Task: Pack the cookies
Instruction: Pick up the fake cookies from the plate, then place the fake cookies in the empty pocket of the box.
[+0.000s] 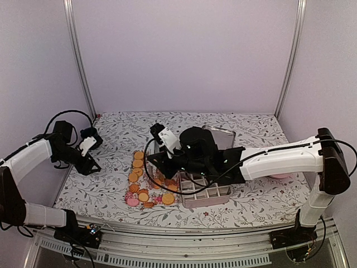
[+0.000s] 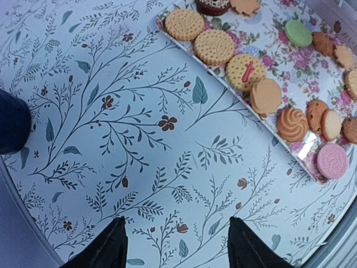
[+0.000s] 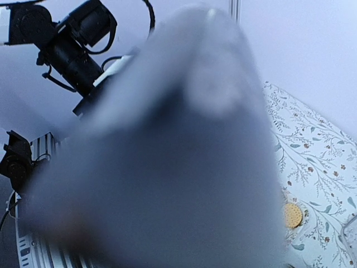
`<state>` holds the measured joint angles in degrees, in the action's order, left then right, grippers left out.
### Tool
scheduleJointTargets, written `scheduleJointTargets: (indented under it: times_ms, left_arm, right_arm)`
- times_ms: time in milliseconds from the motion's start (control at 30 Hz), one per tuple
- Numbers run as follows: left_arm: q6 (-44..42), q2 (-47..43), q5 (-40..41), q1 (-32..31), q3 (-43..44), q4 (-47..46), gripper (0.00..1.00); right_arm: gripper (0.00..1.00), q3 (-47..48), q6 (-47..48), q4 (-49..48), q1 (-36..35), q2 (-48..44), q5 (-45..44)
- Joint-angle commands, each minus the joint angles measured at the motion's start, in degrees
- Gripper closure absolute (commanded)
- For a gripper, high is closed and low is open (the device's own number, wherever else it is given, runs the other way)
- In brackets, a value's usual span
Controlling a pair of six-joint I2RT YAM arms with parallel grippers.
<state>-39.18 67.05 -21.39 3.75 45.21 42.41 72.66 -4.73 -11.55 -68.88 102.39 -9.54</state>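
Left wrist: one green cookie, one pink cookie; left gripper apart, right gripper unclear

Cookies sit on the tray, mid-table, just left of the divided box. Behind the box, a tin. Left gripper hangs over the table, left of the tray. Right arm stretches across the box.
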Motion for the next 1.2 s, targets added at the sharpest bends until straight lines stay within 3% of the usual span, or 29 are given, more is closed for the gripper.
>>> scheduleJointTargets:
  times_ms: [0, 367, 967, 1167]
  left_arm:
    - [0.4, 0.4, -1.1, -0.4, 0.4, -1.0, 0.38]
    - [0.9, 2.7, -2.3, -0.9, 1.6, -1.1, 0.37]
    - [1.3, 4.1, -2.2, -1.2, 1.7, -2.2, 0.38]
    - [1.5, 3.8, -2.2, -1.2, 1.5, -2.2, 0.38]
  right_arm:
    - [0.87, -2.2, 1.4, -0.7, 1.1, -7.2, -4.2]
    - [0.84, -16.7, -1.4, -0.1, 4.1, -20.1, -8.9]
    - [0.82, -18.2, -3.7, -0.8, 5.0, -17.0, -5.9]
    - [0.68, -18.5, -3.9, -0.8, 5.2, -16.8, -5.6]
